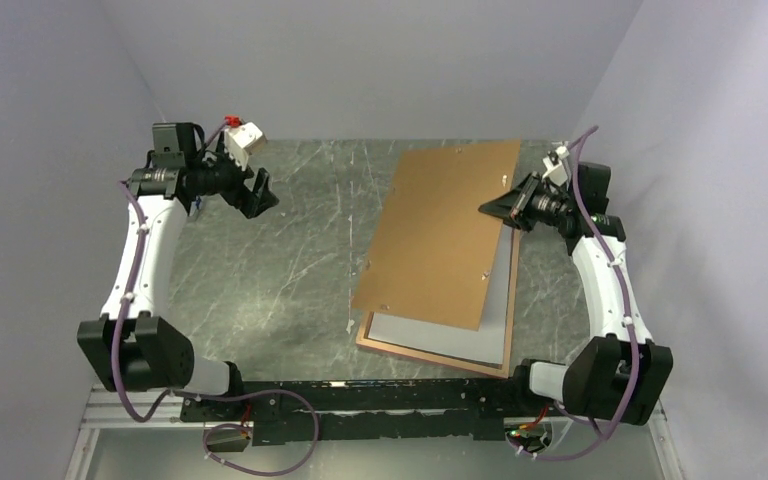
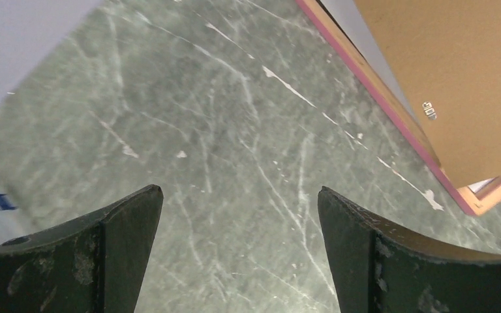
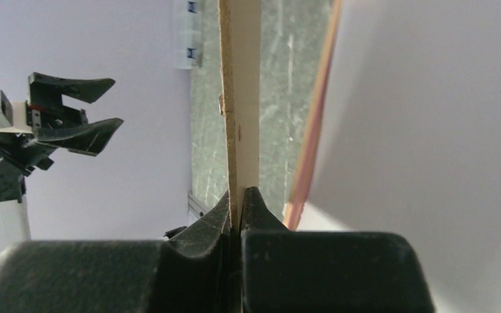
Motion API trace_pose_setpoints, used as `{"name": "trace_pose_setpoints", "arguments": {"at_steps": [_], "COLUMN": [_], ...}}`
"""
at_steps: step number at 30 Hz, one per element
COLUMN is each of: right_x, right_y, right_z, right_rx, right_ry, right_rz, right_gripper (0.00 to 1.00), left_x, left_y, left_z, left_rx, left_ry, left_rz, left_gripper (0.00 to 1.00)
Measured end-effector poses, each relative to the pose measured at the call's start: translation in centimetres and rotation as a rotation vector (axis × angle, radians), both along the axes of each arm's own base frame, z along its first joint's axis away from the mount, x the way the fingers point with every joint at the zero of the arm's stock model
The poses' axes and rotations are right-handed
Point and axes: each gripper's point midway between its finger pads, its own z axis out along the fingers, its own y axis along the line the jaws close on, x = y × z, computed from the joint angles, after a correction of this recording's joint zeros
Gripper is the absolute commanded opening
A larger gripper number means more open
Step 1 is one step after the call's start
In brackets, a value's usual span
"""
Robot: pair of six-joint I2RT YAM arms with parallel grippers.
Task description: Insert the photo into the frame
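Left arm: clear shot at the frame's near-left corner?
Probably yes: left gripper open, bare table up to the frame, and the backing board in the right gripper leaves that corner uncovered.

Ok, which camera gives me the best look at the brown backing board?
The top external view: the whole backing board shows, slanted over the frame, the right gripper pinching its right edge. The left wrist view catches only one corner with a metal clip; the right wrist view sees it edge-on in the grip.
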Motion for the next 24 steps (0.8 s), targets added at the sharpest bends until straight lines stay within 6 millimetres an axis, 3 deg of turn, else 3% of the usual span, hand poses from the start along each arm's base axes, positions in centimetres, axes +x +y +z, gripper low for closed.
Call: {"name": "trace_pose_setpoints", "arguments": {"at_steps": [3, 11, 17, 24], "right_x": [-1.1, -2.3, -2.5, -1.6], "right_y": [-0.7, -1.4, -2.0, -2.3], "right_z": [-3.1, -6.6, -9.0, -9.4], "right_rx": [-0.014, -0.086, -0.109, -0.114], "right_ry": [0.076, 0.162, 0.265, 0.281], "right_rz": [-0.002, 0.031, 0.027, 0.036], "right_gripper": [0.0, 0.0, 0.0, 0.0], "left_x": [0.0, -0.1, -0.4, -1.1], "left_y": [-0.6, -2.0, -3.6, -5.5], "left_z": [-2.2, -6.7, -7.9, -8.2], "left_rx": [-0.021, -0.058, -0.057, -0.044], "left_ry": [0.081, 0.247, 0.284, 0.287], "left_rz": [-0.043, -0.119, -0.174, -0.241], "left_gripper": [0.94, 0.94, 0.93, 0.93]}}
